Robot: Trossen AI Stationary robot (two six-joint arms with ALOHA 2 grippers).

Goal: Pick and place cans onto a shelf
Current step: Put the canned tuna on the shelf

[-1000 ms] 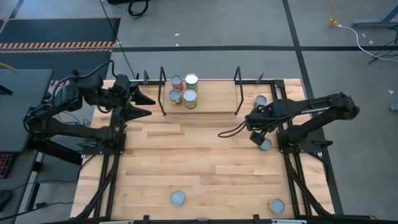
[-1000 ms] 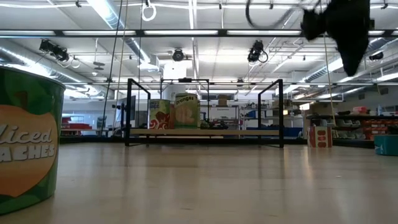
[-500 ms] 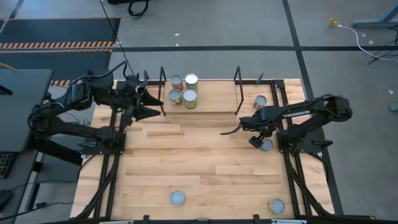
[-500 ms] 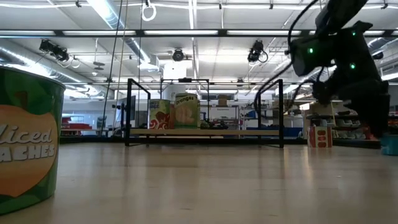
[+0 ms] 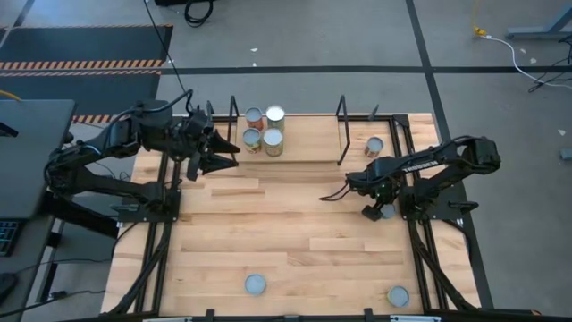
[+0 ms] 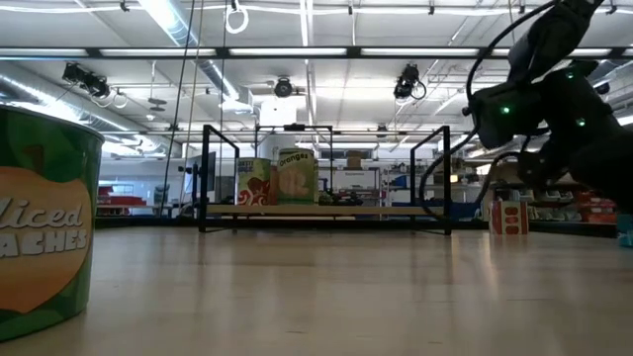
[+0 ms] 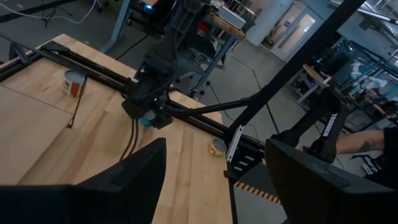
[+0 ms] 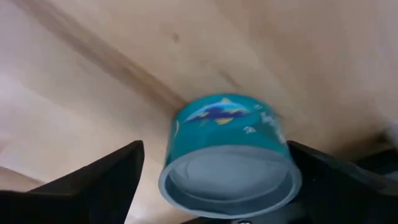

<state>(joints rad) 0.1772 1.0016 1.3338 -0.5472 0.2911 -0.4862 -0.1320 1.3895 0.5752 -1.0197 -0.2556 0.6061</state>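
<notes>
Teal can: a squat can (image 8: 229, 163) with a blue-teal label stands upright on the table, axis vertical, grey lid up; it sits near the table's right edge (image 5: 386, 211).
Right gripper: the right gripper (image 5: 375, 207) is low over that can, its dark fingers (image 8: 87, 183) spread wide to either side of it, not touching it.
Left gripper: the left gripper (image 5: 225, 153) hovers beside the shelf's left uprights, fingers (image 7: 121, 180) apart and holding nothing.
Shelf: the shelf (image 5: 286, 145) is a narrow light-wood board at the table's far side, long axis running left to right, with black rod uprights at both ends.
Cans on shelf: four cans (image 5: 264, 131) stand upright in a tight cluster at the shelf's left end.
Other cans: one red can (image 5: 374, 146) stands just right of the shelf; two grey-topped cans (image 5: 255, 284) stand well apart near the front edge.
High view only: it alone shows all cans and both arms together.
Low view only: labels read from the side, a peaches can (image 6: 45, 222) large at the near left and an oranges label (image 6: 295, 175) on the shelf.
Right wrist view only: a fish picture on the teal label.
Table: pale wood planks (image 5: 268, 224) in a black frame.
Room: grey floor with dark lines, hazard-striped mat, ceiling strip lights, racks and benches behind.
</notes>
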